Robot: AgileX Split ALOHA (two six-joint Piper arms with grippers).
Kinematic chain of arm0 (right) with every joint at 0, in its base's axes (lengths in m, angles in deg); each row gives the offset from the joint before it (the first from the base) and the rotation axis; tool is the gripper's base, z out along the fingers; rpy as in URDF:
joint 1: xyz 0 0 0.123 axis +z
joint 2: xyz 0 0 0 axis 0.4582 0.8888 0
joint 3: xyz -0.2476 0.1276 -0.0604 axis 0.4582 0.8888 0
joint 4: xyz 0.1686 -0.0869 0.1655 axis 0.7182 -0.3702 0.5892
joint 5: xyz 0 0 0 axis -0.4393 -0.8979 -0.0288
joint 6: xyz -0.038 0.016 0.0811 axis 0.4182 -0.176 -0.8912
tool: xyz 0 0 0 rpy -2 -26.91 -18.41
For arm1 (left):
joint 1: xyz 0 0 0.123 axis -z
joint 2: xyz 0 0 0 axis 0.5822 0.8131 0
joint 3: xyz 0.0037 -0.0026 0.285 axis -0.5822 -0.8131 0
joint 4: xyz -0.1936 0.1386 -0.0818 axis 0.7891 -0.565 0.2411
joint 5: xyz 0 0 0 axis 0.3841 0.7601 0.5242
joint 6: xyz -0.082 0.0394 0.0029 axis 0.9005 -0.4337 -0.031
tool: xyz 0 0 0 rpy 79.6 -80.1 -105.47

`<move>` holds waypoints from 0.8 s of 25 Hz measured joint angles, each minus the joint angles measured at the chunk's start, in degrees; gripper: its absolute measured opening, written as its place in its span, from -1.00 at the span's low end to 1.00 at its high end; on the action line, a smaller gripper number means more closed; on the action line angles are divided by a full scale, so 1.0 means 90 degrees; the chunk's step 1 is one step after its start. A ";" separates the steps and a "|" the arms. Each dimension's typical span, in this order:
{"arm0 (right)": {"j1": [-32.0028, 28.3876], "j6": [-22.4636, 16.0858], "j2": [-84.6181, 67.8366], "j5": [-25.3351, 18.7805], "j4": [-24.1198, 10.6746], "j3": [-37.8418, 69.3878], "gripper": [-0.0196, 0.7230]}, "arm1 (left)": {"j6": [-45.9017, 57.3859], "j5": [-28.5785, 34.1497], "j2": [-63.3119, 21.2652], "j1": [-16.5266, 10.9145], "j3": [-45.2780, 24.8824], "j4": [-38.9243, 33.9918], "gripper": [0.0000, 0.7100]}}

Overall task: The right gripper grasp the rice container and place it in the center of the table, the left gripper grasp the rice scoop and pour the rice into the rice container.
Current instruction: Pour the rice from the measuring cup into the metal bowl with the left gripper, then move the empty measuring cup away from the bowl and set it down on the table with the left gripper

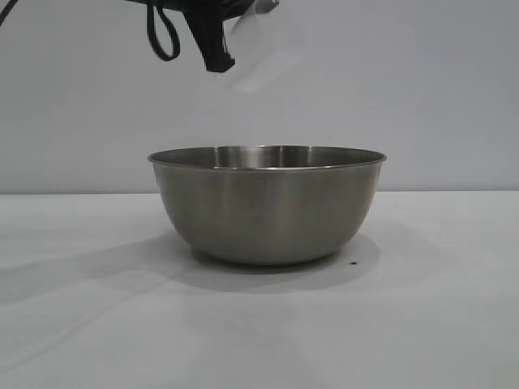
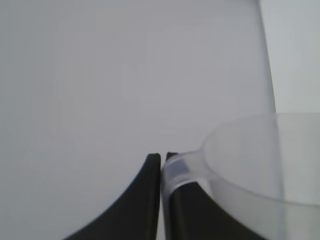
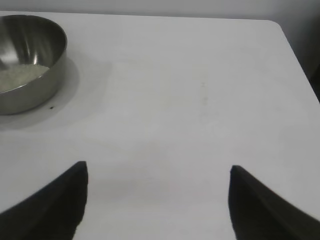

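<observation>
The steel rice container (image 1: 267, 203) stands in the middle of the white table (image 1: 438, 324). High above its left half, my left gripper (image 1: 217, 58) is shut on the handle of the clear rice scoop (image 1: 259, 53), which is tilted. In the left wrist view the handle sits pinched between the fingers of the left gripper (image 2: 161, 159), with the rice scoop (image 2: 240, 165) rim beside them. White rice (image 3: 17, 76) lies inside the rice container (image 3: 35, 65) in the right wrist view. My right gripper (image 3: 158, 172) hangs open over bare table, well away from the bowl.
A small dark speck (image 1: 353, 262) lies on the table beside the bowl. The table's far edge and rounded corner (image 3: 277, 26) show in the right wrist view.
</observation>
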 joint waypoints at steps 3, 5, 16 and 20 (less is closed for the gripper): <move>0.0000 0.0000 0.0000 0.0000 0.0000 0.0000 0.51 | 0.1108 0.0000 0.0000 0.0000 0.0000 0.0670 -1.00; 0.0000 0.0000 0.0000 0.0000 0.0000 0.0000 0.51 | 0.1583 0.0000 0.0000 0.0000 0.0000 0.1094 -1.00; 0.0000 0.0000 0.0000 0.0000 0.0000 0.0000 0.51 | 0.1905 0.0125 0.0000 -0.0193 0.0000 0.4168 -1.00; 0.0000 0.0000 0.0000 0.0000 0.0000 0.0000 0.51 | 0.1945 0.0554 0.0000 -0.0589 0.0000 0.4507 -1.00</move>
